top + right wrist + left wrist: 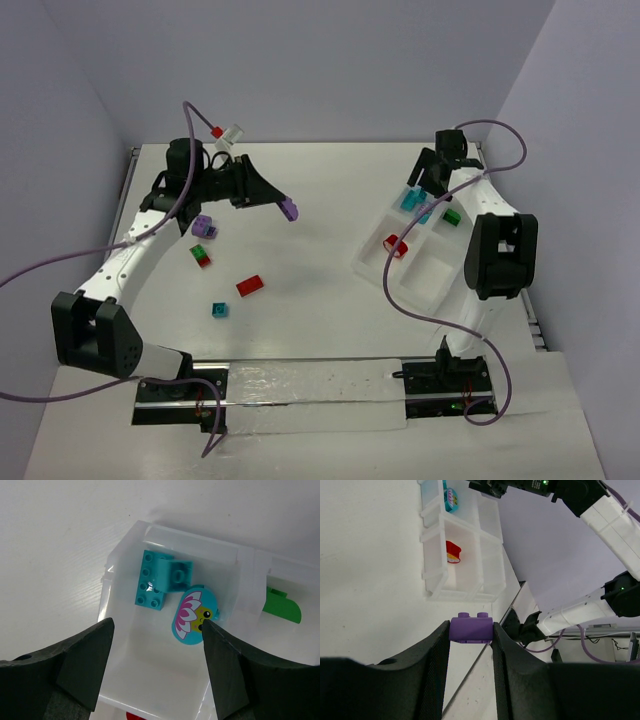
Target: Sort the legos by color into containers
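Note:
My left gripper (285, 207) is shut on a purple brick (471, 629) and holds it above the table's middle, left of the white four-compartment tray (432, 283). My right gripper (425, 185) is open and empty above the tray's far left compartment, where a teal brick (162, 579) and a teal oval piece with a flower picture (193, 614) lie. A green brick (452, 216) lies in the far right compartment, a red piece (396, 245) in the near left one. On the table lie a purple brick (204, 227), a green and red pair (201, 255), a red brick (249, 285) and a teal brick (218, 309).
The tray lies slanted at the right, next to the right arm's upper link (498, 255). Purple cables loop over both arms. A white strip runs along the near edge between the two bases. Walls close the table at the back and sides.

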Robot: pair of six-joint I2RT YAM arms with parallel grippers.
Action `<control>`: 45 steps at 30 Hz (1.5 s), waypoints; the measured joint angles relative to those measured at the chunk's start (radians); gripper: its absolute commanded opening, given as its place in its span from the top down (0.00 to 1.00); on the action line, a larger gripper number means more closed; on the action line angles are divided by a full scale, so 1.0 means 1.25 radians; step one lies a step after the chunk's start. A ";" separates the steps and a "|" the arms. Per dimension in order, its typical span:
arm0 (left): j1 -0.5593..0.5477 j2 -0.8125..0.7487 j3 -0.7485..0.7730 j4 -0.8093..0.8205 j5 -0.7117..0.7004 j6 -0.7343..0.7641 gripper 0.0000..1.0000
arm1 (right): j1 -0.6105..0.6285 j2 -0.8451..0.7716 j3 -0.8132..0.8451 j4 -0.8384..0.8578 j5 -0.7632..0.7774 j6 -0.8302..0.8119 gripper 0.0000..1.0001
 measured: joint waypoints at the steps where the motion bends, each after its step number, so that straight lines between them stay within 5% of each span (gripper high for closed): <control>1: -0.009 0.010 0.011 -0.005 -0.006 0.004 1.00 | 0.000 -0.007 0.000 0.000 -0.003 0.000 0.22; 12: -0.167 0.146 0.136 -0.050 -0.103 0.027 1.00 | 0.002 -0.286 -0.092 0.006 -0.025 0.012 0.21; 24: -0.391 0.470 0.404 -0.121 -0.217 0.050 1.00 | 0.004 -0.468 -0.202 -0.011 -0.044 0.020 0.21; 33: -0.439 0.616 0.589 -0.231 -0.343 0.076 1.00 | 0.004 -0.515 -0.221 -0.015 -0.056 0.025 0.21; 45: -0.444 0.641 0.625 -0.265 -0.412 0.087 1.00 | 0.004 -0.545 -0.247 -0.018 -0.061 0.027 0.21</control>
